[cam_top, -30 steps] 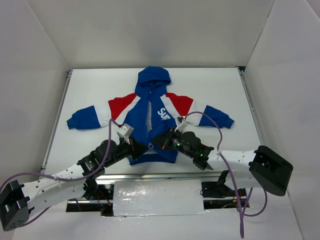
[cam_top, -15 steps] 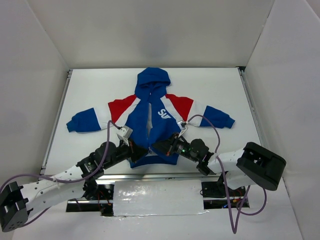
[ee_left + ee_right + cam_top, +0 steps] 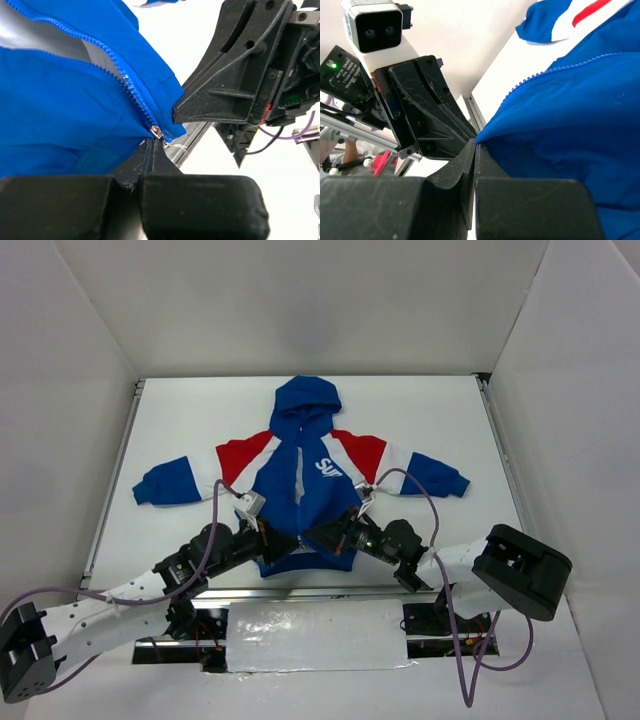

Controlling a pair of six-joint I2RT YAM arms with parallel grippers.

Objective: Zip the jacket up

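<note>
Jacket [image 3: 300, 475], small, hooded, royal-blue fabric with red shoulders, flat on white worktop [image 3: 180, 420], hood far, hem near; left gripper [image 3: 285, 540] jaws pressed together on hem just below silver zipper slider [image 3: 157, 132]; right gripper [image 3: 318, 533] jaws pinching adjoining hem corner.

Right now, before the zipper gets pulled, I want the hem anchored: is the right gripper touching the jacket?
Touching. In the right wrist view the right gripper has its jaws closed on the hem corner of the jacket, no gap.

White table [image 3: 420, 420], the jacket [image 3: 275, 495] flat near its front edge (sleeves spread)
</note>
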